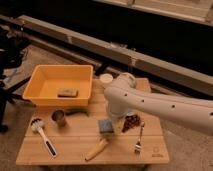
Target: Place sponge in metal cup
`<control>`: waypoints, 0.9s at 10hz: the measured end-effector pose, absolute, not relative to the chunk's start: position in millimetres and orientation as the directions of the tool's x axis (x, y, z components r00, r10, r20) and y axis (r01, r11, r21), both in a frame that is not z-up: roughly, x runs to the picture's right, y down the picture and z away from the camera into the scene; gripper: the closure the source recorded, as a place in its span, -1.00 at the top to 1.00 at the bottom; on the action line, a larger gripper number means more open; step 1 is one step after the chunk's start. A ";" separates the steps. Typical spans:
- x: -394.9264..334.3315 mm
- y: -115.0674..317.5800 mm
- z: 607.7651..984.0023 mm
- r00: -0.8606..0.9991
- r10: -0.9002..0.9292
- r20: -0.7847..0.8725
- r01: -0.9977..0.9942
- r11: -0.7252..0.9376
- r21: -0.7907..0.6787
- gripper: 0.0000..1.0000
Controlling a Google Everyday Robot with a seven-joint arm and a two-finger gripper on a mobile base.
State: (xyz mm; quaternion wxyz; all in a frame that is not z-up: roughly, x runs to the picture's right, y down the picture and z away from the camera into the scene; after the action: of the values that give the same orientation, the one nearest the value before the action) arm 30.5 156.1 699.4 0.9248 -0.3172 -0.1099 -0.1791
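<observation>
The sponge (106,126) is a small flat blue-grey square lying on the wooden table (75,145), near its middle. The metal cup (59,118) stands upright to the sponge's left, just in front of the yellow bin. My white arm reaches in from the right and bends down over the table. The gripper (116,116) hangs at its end, just above and to the right of the sponge, mostly hidden by the arm. Nothing shows in its hold.
A yellow bin (37,80) at the back left holds a brownish block (67,92). A white cup (106,78) stands behind the arm. A dish brush (42,135), a banana (96,149), a fork (139,140) and a dark brown snack (131,122) lie on the table.
</observation>
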 end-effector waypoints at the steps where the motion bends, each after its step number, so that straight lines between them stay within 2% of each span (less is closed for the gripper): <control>1: 27.2 155.7 700.5 0.910 -0.264 0.319 0.404 0.732 -0.548 0.30; 9: 13.1 154.6 716.5 0.911 -0.272 0.311 0.405 0.735 -0.543 0.30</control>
State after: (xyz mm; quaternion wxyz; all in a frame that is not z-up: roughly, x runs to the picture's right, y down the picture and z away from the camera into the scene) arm 13.1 154.6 716.5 0.9254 -0.3145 -0.1059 -0.1829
